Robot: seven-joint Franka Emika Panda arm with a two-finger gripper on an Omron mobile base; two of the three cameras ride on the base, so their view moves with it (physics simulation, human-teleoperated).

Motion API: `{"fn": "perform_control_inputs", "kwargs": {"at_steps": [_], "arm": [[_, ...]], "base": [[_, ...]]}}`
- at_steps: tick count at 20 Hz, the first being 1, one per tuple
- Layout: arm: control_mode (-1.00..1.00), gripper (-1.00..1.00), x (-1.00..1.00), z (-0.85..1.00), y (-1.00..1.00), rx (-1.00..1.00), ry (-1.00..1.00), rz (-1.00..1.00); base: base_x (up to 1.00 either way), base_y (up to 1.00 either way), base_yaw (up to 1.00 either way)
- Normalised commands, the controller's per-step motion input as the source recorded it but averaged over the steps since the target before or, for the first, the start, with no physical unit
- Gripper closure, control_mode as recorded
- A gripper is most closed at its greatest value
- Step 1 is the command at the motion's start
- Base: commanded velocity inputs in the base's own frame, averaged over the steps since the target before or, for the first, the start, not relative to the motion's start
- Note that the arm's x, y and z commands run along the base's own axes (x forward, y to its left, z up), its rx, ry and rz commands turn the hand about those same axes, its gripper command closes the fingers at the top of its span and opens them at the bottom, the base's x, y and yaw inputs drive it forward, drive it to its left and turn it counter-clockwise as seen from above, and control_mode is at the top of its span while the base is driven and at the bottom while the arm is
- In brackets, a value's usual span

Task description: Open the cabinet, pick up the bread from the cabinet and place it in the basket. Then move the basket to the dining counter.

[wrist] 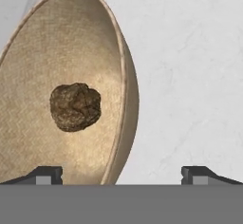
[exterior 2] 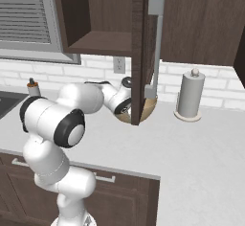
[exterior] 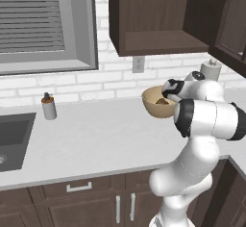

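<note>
- Straddling the basket (wrist: 71, 76) rim: gripper (wrist: 121, 174), jaws spread wide, holding nothing, one tip inside the bowl, one outside.
- Bread (wrist: 75, 107): lying loose at the basket's centre.
- Risk: thin, curved wall could slip or tip on closing (bread rolls out).
- Risk: open cabinet (exterior 2: 139, 52) door hangs just above the basket; lifting may strike it.

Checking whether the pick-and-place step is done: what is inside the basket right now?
The bread, one small dark-brown lumpy roll, lies on the inner floor of the basket. The open gripper straddles the near rim. The basket's lowest part is cut off in the hand view.
</note>
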Motion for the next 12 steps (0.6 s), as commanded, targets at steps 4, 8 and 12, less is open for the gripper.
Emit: {"fn": "perform_control_inputs", "kwargs": {"at_steps": [4,8,12], "arm": [[-1.0,-1.0,0.32,-0.28,-0.05,0.0,0.02,0.0],[-1.0,-1.0,0.28,-0.32,-0.05,0.0,0.02,0.0],[-1.0,-1.0,0.3,-0.38,0.0,0.0,0.03,0.0]], "base": [[0.0,0.0,0.0],[0.0,0.0,0.0],[0.0,0.0,0.0]]}}
